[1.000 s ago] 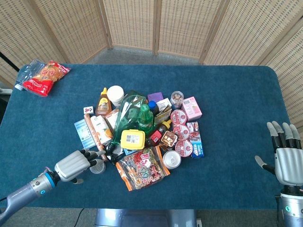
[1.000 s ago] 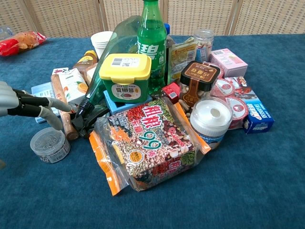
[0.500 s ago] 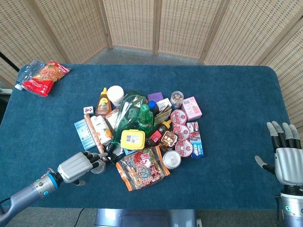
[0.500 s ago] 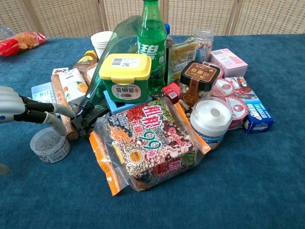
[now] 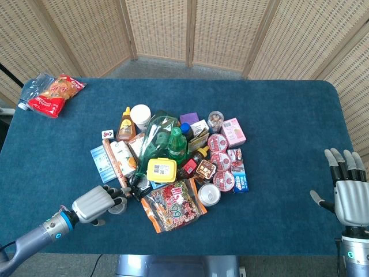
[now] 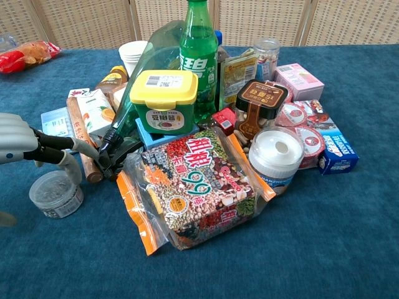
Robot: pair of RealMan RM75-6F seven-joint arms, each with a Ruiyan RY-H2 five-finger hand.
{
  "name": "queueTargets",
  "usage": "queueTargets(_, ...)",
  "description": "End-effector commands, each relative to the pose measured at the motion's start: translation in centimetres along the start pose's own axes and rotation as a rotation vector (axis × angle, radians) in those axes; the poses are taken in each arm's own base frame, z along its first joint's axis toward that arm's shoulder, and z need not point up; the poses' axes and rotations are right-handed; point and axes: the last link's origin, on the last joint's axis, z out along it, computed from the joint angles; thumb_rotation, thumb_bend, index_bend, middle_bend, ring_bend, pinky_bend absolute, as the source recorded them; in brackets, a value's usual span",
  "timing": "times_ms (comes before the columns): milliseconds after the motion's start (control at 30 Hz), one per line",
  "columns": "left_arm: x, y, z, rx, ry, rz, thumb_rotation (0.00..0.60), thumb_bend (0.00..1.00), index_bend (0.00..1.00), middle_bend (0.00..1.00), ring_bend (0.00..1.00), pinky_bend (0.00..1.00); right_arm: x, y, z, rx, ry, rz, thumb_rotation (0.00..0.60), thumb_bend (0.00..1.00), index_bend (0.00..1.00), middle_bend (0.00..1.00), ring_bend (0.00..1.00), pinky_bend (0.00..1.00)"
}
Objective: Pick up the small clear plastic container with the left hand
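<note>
A large "99" shows on the bean packet (image 6: 198,187) beside the small clear plastic container (image 6: 56,193), which sits on the blue table (image 6: 324,237) under the left hand (image 6: 19,142), whose fingers (image 6: 65,159) curl over its rim, grasp uncertain, while the right hand (image 5: 350,193) stands upright, fingers spread, holding nothing.

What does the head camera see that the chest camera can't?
Only the head view shows the right robot hand, open at the table's right edge, and the whole wicker screen. Only the chest view shows the small clear plastic container plainly, with the left robot hand's fingers over it. Both show the left robot hand, the green bottle and the yellow-lidded tub.
</note>
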Motion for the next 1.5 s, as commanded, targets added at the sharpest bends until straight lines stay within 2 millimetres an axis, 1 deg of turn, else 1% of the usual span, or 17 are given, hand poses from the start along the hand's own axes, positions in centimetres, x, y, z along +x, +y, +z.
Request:
queueTargets(33, 0.0, 0.0, 0.3, 0.005, -0.001, 0.025, 0.600, 0.08, 0.33, 0.14, 0.30, 0.41, 0.0, 0.0, 0.0, 0.001, -0.001, 0.000, 0.600, 0.00, 0.00, 0.00, 0.00, 0.00)
queueTargets(300, 0.0, 0.1, 0.9, 0.010, -0.008, 0.045, 0.600, 0.08, 0.33, 0.14, 0.30, 0.41, 0.0, 0.0, 0.0, 0.000, -0.001, 0.003, 0.600, 0.00, 0.00, 0.00, 0.00, 0.00)
queueTargets(367, 0.0, 0.2, 1.0, 0.011, -0.005, 0.049, 0.600, 0.09, 0.34, 0.16, 0.31, 0.41, 0.0, 0.0, 0.0, -0.001, -0.002, 0.006, 0.600, 0.00, 0.00, 0.00, 0.00, 0.00)
queueTargets(400, 0.0, 0.2, 1.0, 0.012, -0.003, 0.049, 0.600, 0.08, 0.34, 0.18, 0.33, 0.42, 0.0, 0.0, 0.0, -0.001, -0.002, 0.008, 0.600, 0.00, 0.00, 0.00, 0.00, 0.00)
queueTargets(467, 0.1, 0.2, 1.0, 0.013, 0.004, 0.050, 0.600, 0.08, 0.38, 0.31, 0.42, 0.47, 0.0, 0.0, 0.0, -0.001, -0.003, 0.009, 0.600, 0.00, 0.00, 0.00, 0.00, 0.00)
queueTargets(500, 0.1, 0.2, 1.0, 0.012, 0.007, 0.054, 0.600, 0.08, 0.40, 0.35, 0.45, 0.49, 0.0, 0.0, 0.0, 0.000, -0.003, 0.010, 0.600, 0.00, 0.00, 0.00, 0.00, 0.00)
queueTargets(533, 0.1, 0.2, 0.9, 0.013, 0.010, 0.059, 0.600, 0.08, 0.45, 0.41, 0.48, 0.52, 0.0, 0.0, 0.0, 0.000, -0.003, 0.009, 0.600, 0.00, 0.00, 0.00, 0.00, 0.00)
queueTargets(567, 0.1, 0.1, 0.9, 0.015, 0.011, 0.063, 0.600, 0.08, 0.48, 0.45, 0.51, 0.54, 0.0, 0.0, 0.0, 0.001, -0.002, 0.009, 0.600, 0.00, 0.00, 0.00, 0.00, 0.00)
queueTargets(633, 0.0, 0.1, 0.9, 0.019, 0.011, 0.070, 0.600, 0.08, 0.53, 0.50, 0.55, 0.56, 0.1, 0.0, -0.1, 0.001, -0.001, 0.008, 0.600, 0.00, 0.00, 0.00, 0.00, 0.00)
queueTargets(767, 0.0, 0.0, 0.7, 0.026, 0.018, 0.077, 0.600, 0.09, 0.58, 0.54, 0.57, 0.56, 0.1, -0.1, -0.1, 0.003, 0.000, 0.006, 0.600, 0.00, 0.00, 0.00, 0.00, 0.00)
queueTargets(900, 0.3, -0.1, 0.4, 0.035, 0.033, 0.065, 0.600, 0.08, 0.59, 0.56, 0.57, 0.57, 0.1, -0.1, -0.1, 0.003, 0.002, 0.007, 0.600, 0.00, 0.00, 0.00, 0.00, 0.00)
queueTargets(1000, 1.1, -0.4, 0.1, 0.048, 0.068, 0.050, 0.600, 0.09, 0.60, 0.56, 0.58, 0.58, 0.2, -0.1, -0.1, 0.004, 0.002, 0.008, 0.600, 0.00, 0.00, 0.00, 0.00, 0.00)
queueTargets(1100, 2.3, -0.7, -0.4, 0.069, 0.110, 0.026, 0.600, 0.09, 0.60, 0.56, 0.58, 0.58, 0.2, -0.2, -0.2, 0.005, 0.001, 0.008, 0.600, 0.00, 0.00, 0.00, 0.00, 0.00)
queueTargets(1300, 6.0, -1.9, -1.9, 0.124, 0.222, -0.020, 0.600, 0.09, 0.60, 0.56, 0.58, 0.58, 0.2, -0.3, -0.2, 0.008, -0.001, 0.011, 0.600, 0.00, 0.00, 0.00, 0.00, 0.00)
queueTargets(1500, 10.4, -3.2, -3.1, 0.167, 0.339, -0.011, 0.600, 0.09, 0.59, 0.56, 0.58, 0.58, 0.2, -0.4, -0.3, 0.013, -0.003, 0.010, 0.600, 0.00, 0.00, 0.00, 0.00, 0.00)
